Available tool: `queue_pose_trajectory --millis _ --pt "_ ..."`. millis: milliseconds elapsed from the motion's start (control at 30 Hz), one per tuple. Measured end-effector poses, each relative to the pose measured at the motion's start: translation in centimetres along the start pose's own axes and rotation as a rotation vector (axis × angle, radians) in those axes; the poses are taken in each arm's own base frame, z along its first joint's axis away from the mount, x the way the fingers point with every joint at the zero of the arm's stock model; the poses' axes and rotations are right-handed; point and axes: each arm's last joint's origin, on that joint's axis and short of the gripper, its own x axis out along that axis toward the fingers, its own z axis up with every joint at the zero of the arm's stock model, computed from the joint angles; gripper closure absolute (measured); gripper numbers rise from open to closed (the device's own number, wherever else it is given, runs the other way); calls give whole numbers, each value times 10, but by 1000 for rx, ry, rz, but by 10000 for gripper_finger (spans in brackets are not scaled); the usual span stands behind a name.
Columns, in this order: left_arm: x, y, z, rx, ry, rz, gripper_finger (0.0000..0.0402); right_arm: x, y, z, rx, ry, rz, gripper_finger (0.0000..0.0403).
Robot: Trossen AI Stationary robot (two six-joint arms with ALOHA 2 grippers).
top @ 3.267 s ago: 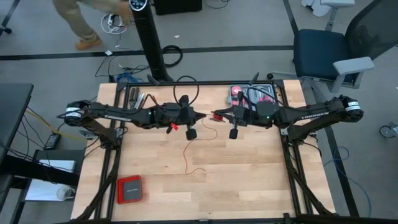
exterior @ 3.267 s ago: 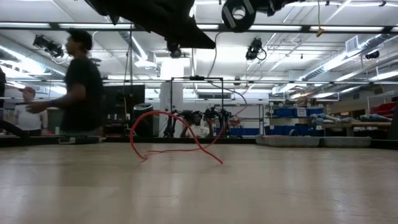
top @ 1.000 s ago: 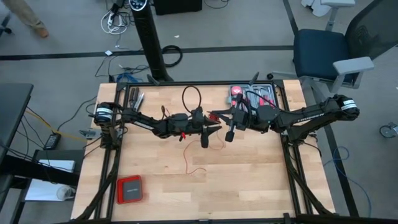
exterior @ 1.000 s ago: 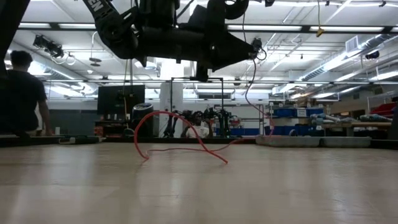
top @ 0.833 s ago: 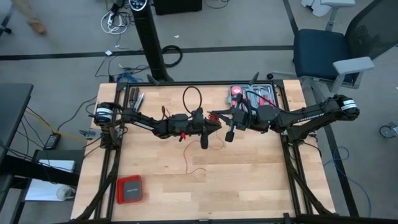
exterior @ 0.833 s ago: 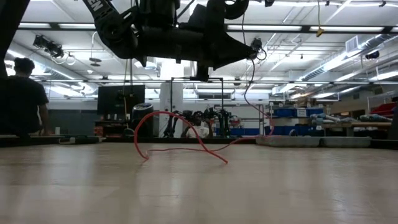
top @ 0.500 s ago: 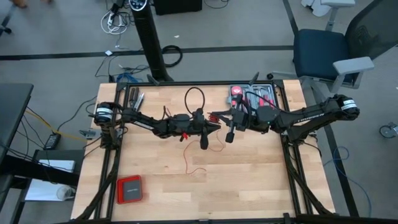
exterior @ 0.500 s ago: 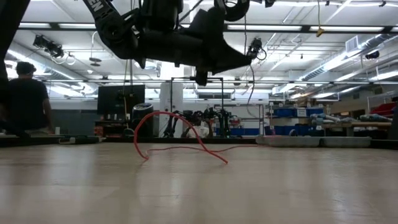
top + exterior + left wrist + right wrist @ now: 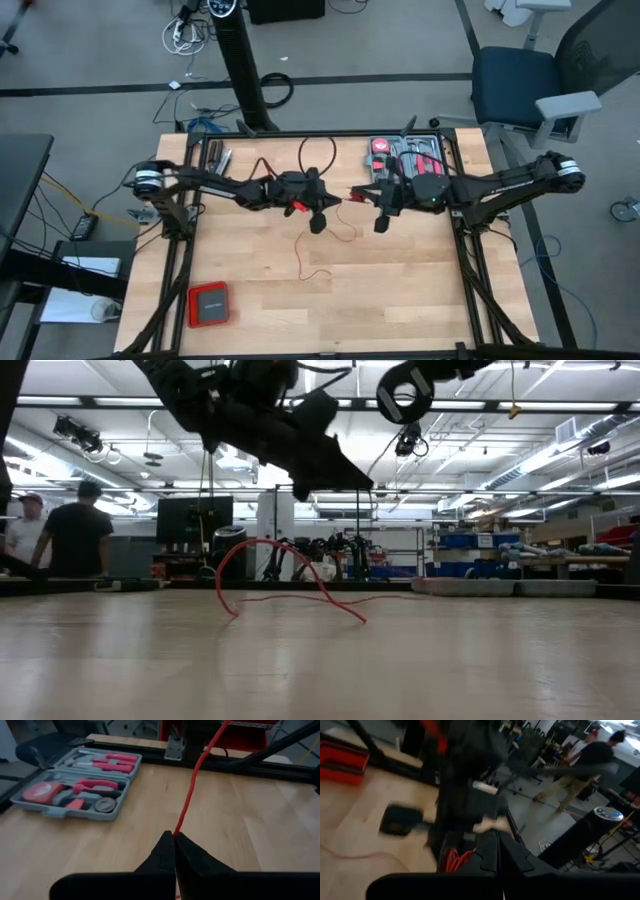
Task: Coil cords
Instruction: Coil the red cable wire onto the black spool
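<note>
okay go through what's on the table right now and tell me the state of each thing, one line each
red cord: uncoiled, loose end trailing on the table, other part lifted.
left gripper: fingers shut on the red cord, above the table's middle.
right gripper: fingers shut on red cord loops, close to the left gripper.
grey tool tray: open, tools inside.
red box: open-topped, flat on the table.

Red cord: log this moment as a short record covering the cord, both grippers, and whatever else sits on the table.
cord: thin red cord, loose on the table, one stretch arching up off the wood
left gripper: shut on the red cord, above table centre
right gripper: shut, facing the left gripper; small red coils at its tip in the right wrist view
tool tray: grey tool tray, open, far right edge
box: flat red box, near left corner
</note>
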Motion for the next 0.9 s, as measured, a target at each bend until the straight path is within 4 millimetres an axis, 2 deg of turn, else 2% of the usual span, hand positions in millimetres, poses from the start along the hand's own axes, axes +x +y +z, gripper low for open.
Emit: queue_pose_trajectory --millis 200,400,633,900 --pt "-29 -1 24 -1 -18 6 401 -3 -4 -6 -18 41 60 402" --pt "-46 -2 39 -5 -59 24 401 8 -4 -13 -10 78 55 402" --pt "-47 -6 43 -21 -95 -10 401 33 0 -28 -30 171 -28 402" --pt "-48 -6 46 -59 -130 -16 401 60 3 -31 -55 144 -204 402"
